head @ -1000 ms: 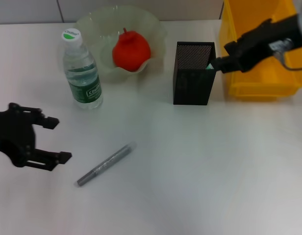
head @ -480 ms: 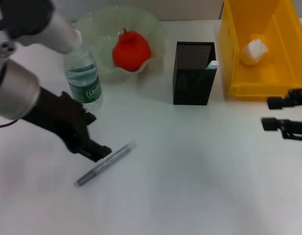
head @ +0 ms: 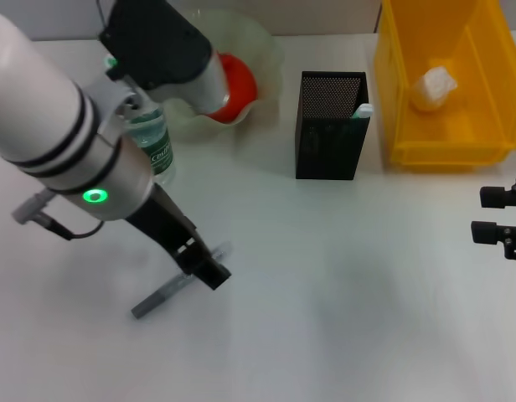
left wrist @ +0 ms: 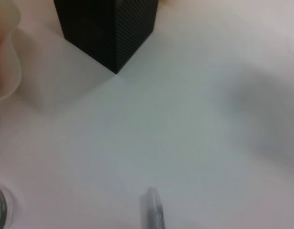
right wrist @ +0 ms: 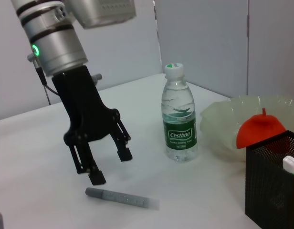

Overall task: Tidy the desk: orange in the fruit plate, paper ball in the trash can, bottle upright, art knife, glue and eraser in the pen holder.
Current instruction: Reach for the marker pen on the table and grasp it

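Grey art knife (head: 181, 280) lying flat on the white desk (head: 342, 293), lower left of the head view, with the left gripper (right wrist: 110, 166) poised directly over it, fingers spread and not touching. Further out, bottle (right wrist: 179, 119) upright beside the fruit plate (right wrist: 223, 121) holding the orange (right wrist: 260, 130), black pen holder (head: 331, 126) at upper centre, paper ball (head: 433, 86) inside the yellow trash can (head: 446, 146). At the right edge, right gripper (head: 503, 213) hovering with fingers apart, holding nothing

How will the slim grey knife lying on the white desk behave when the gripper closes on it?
The slim grey art knife looks rigid and light. Its rounded barrel lies flat, so it may roll or slide. The open left gripper hangs just above it; a thin body offers little grip.
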You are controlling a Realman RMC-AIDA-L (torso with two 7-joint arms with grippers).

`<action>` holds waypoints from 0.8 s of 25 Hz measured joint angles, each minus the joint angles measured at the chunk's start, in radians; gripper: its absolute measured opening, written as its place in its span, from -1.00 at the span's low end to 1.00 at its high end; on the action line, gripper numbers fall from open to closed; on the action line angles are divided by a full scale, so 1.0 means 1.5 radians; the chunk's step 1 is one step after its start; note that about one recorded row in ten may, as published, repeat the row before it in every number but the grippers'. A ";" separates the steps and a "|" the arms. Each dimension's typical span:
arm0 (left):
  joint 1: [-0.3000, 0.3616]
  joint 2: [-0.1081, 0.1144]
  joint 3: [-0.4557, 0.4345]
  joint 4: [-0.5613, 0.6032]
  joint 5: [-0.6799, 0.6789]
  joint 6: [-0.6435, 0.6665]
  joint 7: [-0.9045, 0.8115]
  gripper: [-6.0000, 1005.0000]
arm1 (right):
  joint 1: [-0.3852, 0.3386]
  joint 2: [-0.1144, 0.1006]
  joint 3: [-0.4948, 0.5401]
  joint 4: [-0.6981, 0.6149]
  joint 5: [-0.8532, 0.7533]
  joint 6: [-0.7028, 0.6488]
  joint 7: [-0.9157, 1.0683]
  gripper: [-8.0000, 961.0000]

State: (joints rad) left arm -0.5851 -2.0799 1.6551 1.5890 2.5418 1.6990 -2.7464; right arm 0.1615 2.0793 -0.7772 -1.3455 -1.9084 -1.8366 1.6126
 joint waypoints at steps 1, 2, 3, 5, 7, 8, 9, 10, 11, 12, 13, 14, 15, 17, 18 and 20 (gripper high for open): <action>-0.001 0.000 0.005 -0.006 0.003 -0.007 -0.005 0.52 | 0.000 0.000 0.002 0.001 0.000 0.000 -0.003 -0.04; -0.003 0.000 0.012 -0.016 0.008 -0.017 -0.010 0.52 | 0.000 0.000 0.003 0.002 -0.001 0.001 -0.005 -0.04; -0.004 0.000 0.017 -0.026 0.013 -0.024 -0.013 0.52 | 0.000 0.000 0.003 0.002 -0.001 0.001 -0.007 -0.04; -0.009 0.000 0.028 -0.049 0.026 -0.040 -0.019 0.51 | 0.000 0.000 0.004 0.003 -0.001 0.003 -0.007 -0.04; -0.013 0.000 0.039 -0.070 0.040 -0.053 -0.023 0.51 | 0.003 -0.001 0.004 0.004 -0.003 0.003 -0.008 -0.04; -0.013 0.000 0.039 -0.070 0.040 -0.053 -0.023 0.51 | 0.003 -0.001 0.004 0.004 -0.003 0.003 -0.008 -0.04; -0.014 0.000 0.054 -0.087 0.056 -0.064 -0.025 0.51 | 0.003 -0.001 0.004 0.004 -0.004 0.003 -0.008 -0.04; -0.015 0.000 0.064 -0.100 0.064 -0.070 -0.025 0.50 | 0.004 -0.001 0.005 0.005 -0.006 0.004 -0.008 -0.04; -0.016 0.000 0.069 -0.105 0.067 -0.073 -0.025 0.50 | 0.005 -0.001 0.005 0.005 -0.008 0.004 -0.008 -0.04; -0.016 0.000 0.071 -0.110 0.069 -0.075 -0.025 0.50 | 0.006 -0.001 0.005 0.006 -0.008 0.004 -0.008 -0.04; -0.017 0.000 0.073 -0.118 0.070 -0.078 -0.025 0.50 | 0.007 -0.001 0.005 0.007 -0.009 0.004 -0.008 -0.04; -0.018 0.000 0.074 -0.122 0.070 -0.079 -0.025 0.50 | 0.007 -0.001 0.006 0.008 -0.009 0.004 -0.008 -0.04; -0.019 0.000 0.075 -0.128 0.070 -0.081 -0.025 0.50 | 0.008 -0.001 0.006 0.010 -0.009 0.005 -0.009 -0.04; -0.019 0.000 0.076 -0.132 0.070 -0.082 -0.024 0.49 | 0.009 -0.001 0.006 0.012 -0.009 0.006 -0.009 -0.03; -0.019 0.000 0.077 -0.138 0.071 -0.083 -0.024 0.46 | 0.010 -0.001 0.006 0.012 -0.010 0.006 -0.009 -0.03; -0.020 0.000 0.077 -0.141 0.071 -0.085 -0.024 0.40 | 0.011 -0.001 0.006 0.013 -0.013 0.006 -0.009 -0.03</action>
State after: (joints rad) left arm -0.6144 -2.0801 1.7711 1.3773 2.6480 1.5720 -2.7826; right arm 0.1783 2.0784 -0.7684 -1.3259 -1.9277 -1.8270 1.5995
